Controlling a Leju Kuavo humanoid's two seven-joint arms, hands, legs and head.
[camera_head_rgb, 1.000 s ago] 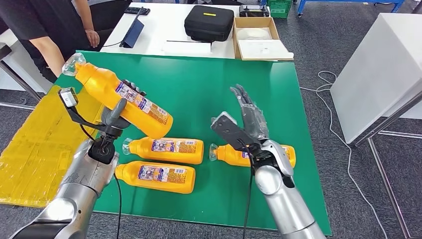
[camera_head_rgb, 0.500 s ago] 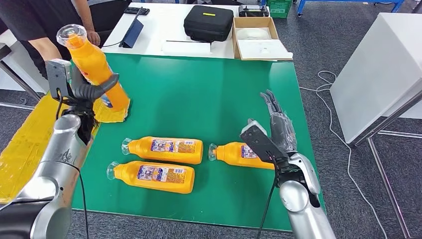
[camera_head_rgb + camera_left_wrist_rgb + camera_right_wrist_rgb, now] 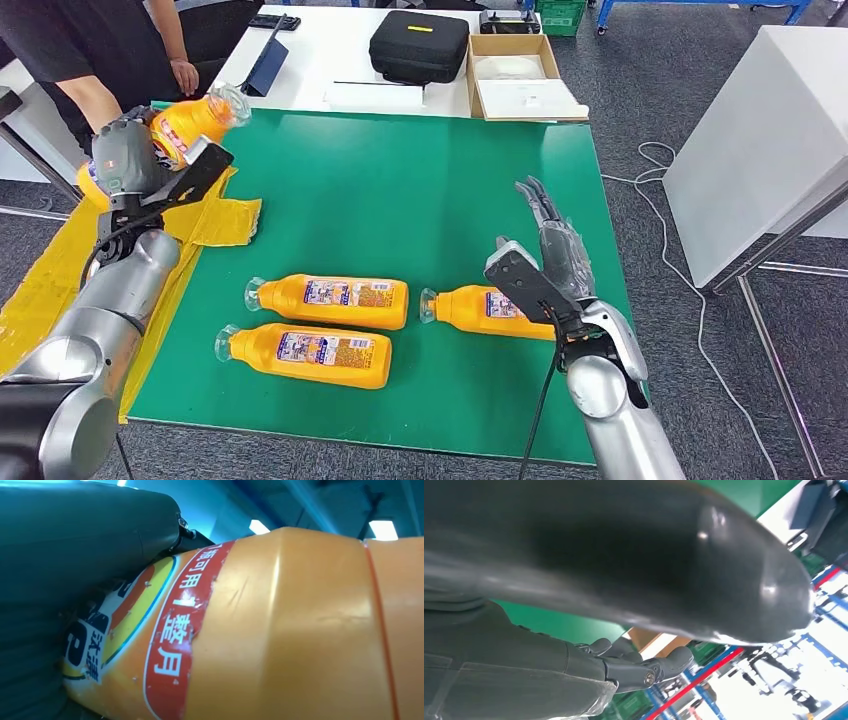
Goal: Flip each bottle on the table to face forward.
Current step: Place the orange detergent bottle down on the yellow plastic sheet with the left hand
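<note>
My left hand [image 3: 125,158] grips an orange bottle [image 3: 190,118] high over the far left corner of the green table [image 3: 400,190], its clear cap pointing right; up close the left wrist view gives its orange body and red label [image 3: 280,630]. Three more orange bottles lie on their sides near the front: one at left centre [image 3: 335,300], one in front of it [image 3: 310,355], one to the right [image 3: 480,308] partly behind my right arm. My right hand [image 3: 555,245] hovers open above that right bottle, fingers [image 3: 644,667] straight and holding nothing.
Yellow plastic sheeting [image 3: 60,270] drapes over the table's left edge. A person [image 3: 90,50] stands at the far left. Behind the green table a white table carries a black case [image 3: 420,45], a cardboard box [image 3: 520,80] and a tablet [image 3: 268,62].
My left hand has turned the held bottle from tilted with the cap up and to the left to lying sideways with the cap pointing right. The right hand has moved a little to the right; the three lying bottles have stayed put.
</note>
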